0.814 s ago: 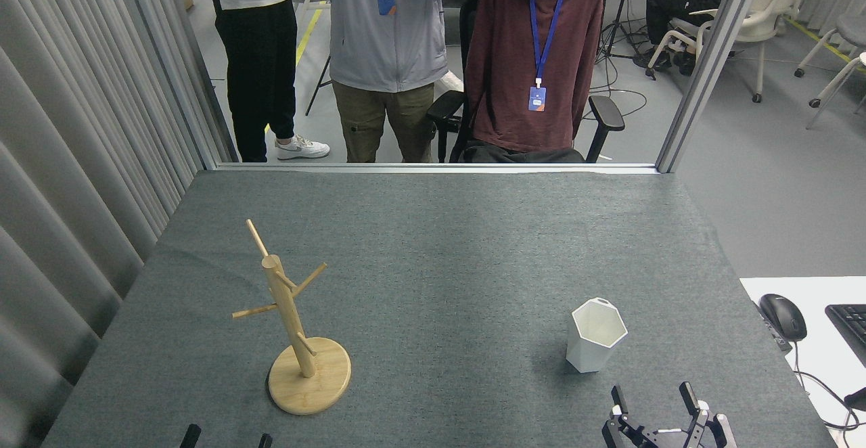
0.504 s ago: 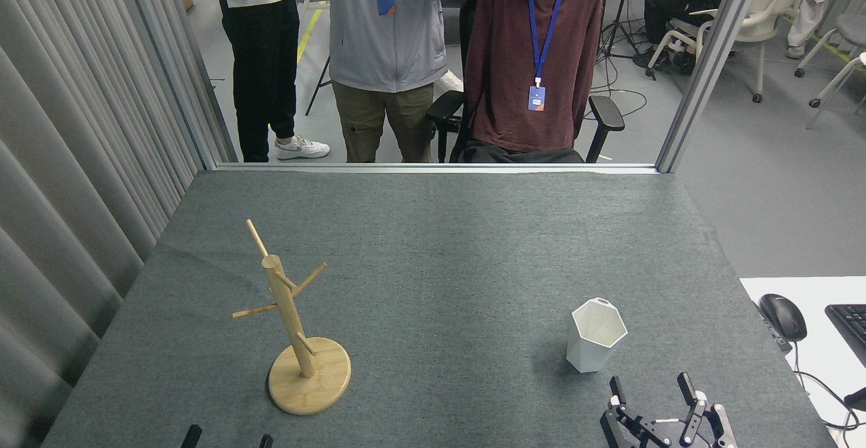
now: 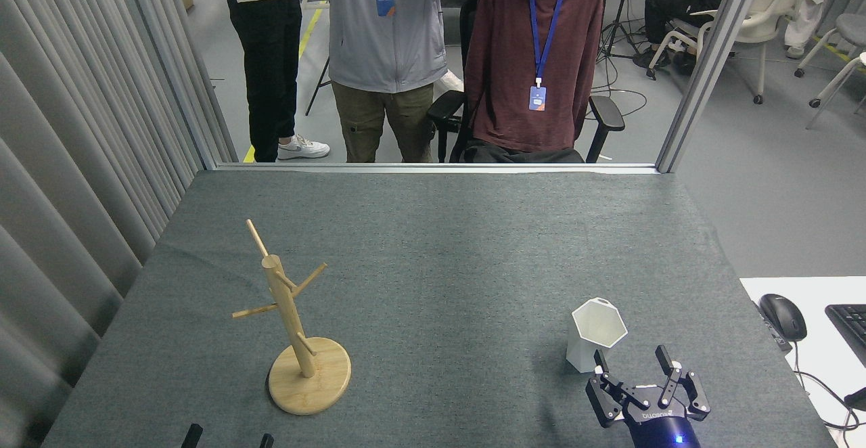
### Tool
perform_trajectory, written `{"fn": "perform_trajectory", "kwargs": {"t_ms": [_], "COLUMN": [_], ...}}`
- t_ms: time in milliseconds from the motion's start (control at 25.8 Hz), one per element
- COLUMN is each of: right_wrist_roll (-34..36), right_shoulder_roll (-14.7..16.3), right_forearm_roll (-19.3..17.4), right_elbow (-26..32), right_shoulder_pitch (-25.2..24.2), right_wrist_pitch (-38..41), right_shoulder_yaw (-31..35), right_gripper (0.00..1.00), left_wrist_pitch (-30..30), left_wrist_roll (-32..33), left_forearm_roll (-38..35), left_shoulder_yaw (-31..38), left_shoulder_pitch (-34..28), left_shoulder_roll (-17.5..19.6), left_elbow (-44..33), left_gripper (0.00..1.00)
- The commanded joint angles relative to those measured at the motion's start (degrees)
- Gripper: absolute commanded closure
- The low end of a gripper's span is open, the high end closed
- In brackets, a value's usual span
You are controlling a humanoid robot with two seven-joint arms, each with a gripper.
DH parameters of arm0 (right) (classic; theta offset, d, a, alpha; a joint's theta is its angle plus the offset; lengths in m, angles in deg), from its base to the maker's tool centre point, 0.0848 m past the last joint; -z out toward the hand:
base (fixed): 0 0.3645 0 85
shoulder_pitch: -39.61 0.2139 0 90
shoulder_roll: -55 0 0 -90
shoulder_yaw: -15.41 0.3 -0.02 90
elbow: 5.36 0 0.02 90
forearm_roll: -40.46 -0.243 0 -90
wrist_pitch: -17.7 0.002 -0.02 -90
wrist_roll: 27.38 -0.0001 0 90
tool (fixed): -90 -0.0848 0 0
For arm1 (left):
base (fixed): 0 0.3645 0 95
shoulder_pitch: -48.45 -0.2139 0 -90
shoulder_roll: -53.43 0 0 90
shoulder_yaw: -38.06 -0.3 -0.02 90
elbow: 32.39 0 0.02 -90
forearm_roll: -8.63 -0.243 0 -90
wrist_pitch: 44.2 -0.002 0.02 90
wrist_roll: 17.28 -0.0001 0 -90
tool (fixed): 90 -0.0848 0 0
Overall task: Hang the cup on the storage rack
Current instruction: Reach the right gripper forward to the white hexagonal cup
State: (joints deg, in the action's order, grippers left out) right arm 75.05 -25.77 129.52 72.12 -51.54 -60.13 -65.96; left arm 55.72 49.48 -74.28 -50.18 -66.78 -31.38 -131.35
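The white hexagonal cup (image 3: pixel 597 334) stands upright on the grey table (image 3: pixel 433 245) at the right, its small rim tab at the far side. Just in front of it my right gripper (image 3: pixel 632 360) is open, its left fingertip close to the cup's base, nothing between the fingers. The wooden storage rack (image 3: pixel 292 319) stands at the left, a round base with an upright post and thin angled pegs, all bare. Only two dark fingertips (image 3: pixel 191 435) of my left gripper (image 3: pixel 226 438) show at the bottom edge, with a gap between them.
Grey curtain panels (image 3: pixel 81 164) run along the table's left side. Beyond the far edge two people (image 3: pixel 385 42) stand and one sits in a chair. A white desk with a mouse (image 3: pixel 783 316) and keyboard (image 3: pixel 850 323) adjoins the right side.
My right gripper has lowered slightly and moved forward toward the cup. The cup, rack and left gripper have not moved.
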Motion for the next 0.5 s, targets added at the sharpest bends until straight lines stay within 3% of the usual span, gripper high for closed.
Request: {"fn": "perform_trajectory", "kwargs": {"t_ms": [0, 465], "right_wrist_roll": [0.0, 0.1], "right_shoulder_roll": [0.0, 0.0], "right_forearm_roll": [0.6, 0.7], "right_elbow": [-2.9, -4.4], "right_shoulder_pitch": [1.8, 3.3], "right_wrist_pitch": [0.0, 0.0], "right_shoulder_yaw": [-0.3, -2.4], "right_gripper": [0.02, 0.02], "left_wrist_pitch": [0.0, 0.0], "left_wrist_roll": [0.0, -0.1], "left_forearm_roll": [0.0, 0.0], "left_shoulder_yaw": [-0.1, 0.1], "left_shoulder_pitch": [0.0, 0.0], "left_shoulder_roll": [0.0, 0.0], "left_elbow": [0.0, 0.0], "left_gripper": [0.00, 0.00]}}
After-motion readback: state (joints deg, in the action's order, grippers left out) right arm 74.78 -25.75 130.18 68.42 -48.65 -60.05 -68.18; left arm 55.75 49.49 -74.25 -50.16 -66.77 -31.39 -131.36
